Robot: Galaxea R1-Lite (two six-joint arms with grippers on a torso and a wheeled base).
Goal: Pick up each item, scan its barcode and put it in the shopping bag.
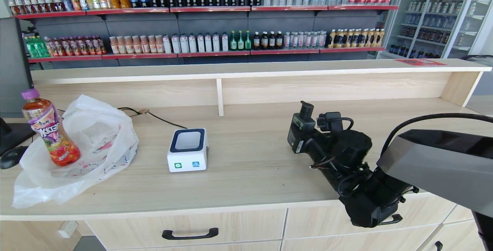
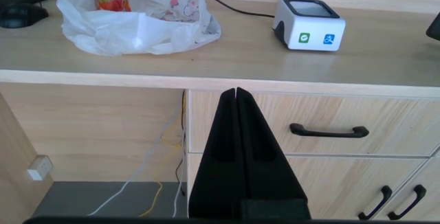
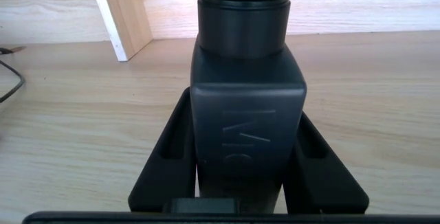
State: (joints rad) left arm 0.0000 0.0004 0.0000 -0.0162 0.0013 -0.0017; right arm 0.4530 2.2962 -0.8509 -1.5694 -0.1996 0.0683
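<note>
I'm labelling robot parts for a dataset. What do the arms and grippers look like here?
The right arm is black with a grey upper shell and a black cable arching over it. The left gripper has flat, matte black fingers tapering to a wedge; the right gripper has black ones too.

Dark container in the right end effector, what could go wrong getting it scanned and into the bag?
The right end effector grips the dark container by two sides, so its barcode may be covered or turned from the scanner. The shopping bag lies slumped with a tilted drink bottle in it; the container might knock that bottle or miss the opening.
</note>
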